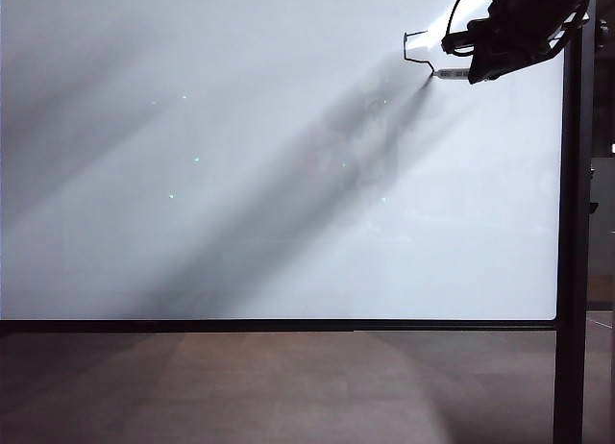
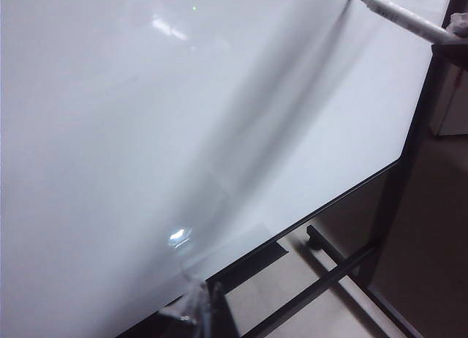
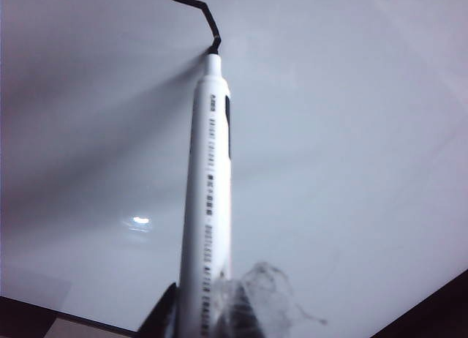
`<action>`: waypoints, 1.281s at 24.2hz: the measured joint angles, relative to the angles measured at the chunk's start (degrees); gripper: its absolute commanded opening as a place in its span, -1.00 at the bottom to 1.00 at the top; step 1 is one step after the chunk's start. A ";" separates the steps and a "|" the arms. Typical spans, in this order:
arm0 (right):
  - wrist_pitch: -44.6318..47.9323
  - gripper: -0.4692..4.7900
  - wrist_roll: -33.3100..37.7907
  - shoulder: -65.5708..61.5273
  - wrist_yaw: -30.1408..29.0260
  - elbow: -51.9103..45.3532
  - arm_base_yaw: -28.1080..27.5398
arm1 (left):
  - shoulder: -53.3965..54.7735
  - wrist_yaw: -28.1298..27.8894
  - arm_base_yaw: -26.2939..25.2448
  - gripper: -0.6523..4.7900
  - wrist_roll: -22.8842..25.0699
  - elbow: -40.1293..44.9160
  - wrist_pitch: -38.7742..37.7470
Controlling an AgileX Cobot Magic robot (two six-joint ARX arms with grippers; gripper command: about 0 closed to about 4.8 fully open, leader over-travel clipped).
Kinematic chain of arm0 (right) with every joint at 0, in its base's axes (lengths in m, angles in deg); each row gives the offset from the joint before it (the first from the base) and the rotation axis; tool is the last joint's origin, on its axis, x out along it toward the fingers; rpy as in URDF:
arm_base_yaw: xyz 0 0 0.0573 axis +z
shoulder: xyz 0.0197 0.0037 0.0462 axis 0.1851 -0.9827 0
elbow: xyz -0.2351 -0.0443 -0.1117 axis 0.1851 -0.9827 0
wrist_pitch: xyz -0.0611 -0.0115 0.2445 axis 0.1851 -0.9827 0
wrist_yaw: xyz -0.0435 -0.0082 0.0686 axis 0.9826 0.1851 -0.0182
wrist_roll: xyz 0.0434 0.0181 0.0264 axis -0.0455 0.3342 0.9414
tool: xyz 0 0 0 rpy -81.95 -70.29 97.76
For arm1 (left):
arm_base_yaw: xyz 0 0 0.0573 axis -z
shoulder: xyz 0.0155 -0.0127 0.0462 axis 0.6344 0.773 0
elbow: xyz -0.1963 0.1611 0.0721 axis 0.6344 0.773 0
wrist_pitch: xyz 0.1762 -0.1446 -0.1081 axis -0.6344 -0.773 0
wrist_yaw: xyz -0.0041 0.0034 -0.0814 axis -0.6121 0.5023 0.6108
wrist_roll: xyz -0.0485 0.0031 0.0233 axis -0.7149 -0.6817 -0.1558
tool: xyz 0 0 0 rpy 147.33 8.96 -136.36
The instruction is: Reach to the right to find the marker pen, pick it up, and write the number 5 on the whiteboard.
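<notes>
The whiteboard (image 1: 240,175) fills the exterior view. At its upper right my right gripper (image 1: 473,74) is shut on the marker pen (image 1: 452,74), whose black tip touches the board. Thin black strokes of the number 5 (image 1: 405,46) end at the tip: a top bar, a down stroke and a slant. In the right wrist view the white pen (image 3: 208,206) stands between the fingers (image 3: 164,316), and the drawn line (image 3: 191,1) runs off its tip across the board (image 3: 351,133). In the left wrist view my left gripper (image 2: 205,312) is shut on nothing, raised in front of the board (image 2: 146,133), away from the pen (image 2: 406,17).
A dark upright post (image 1: 575,223) borders the board on the right, and a black frame rail (image 1: 279,325) runs along its lower edge. Brown floor lies below. The stand's base bars (image 2: 329,272) show under the board. The arm's shadow falls across the board.
</notes>
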 measured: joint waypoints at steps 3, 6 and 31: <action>-0.72 -0.84 0.00 -0.02 -0.02 0.02 0.00 | 0.00 0.00 0.00 -0.78 0.00 0.00 0.00; -1.97 -0.84 0.00 -0.09 -0.04 0.00 0.00 | 0.00 0.00 -0.02 -0.78 0.00 0.00 0.00; -2.25 -0.84 0.26 0.70 -1.66 -0.02 0.11 | 0.00 0.02 0.00 -0.78 0.00 0.00 -0.02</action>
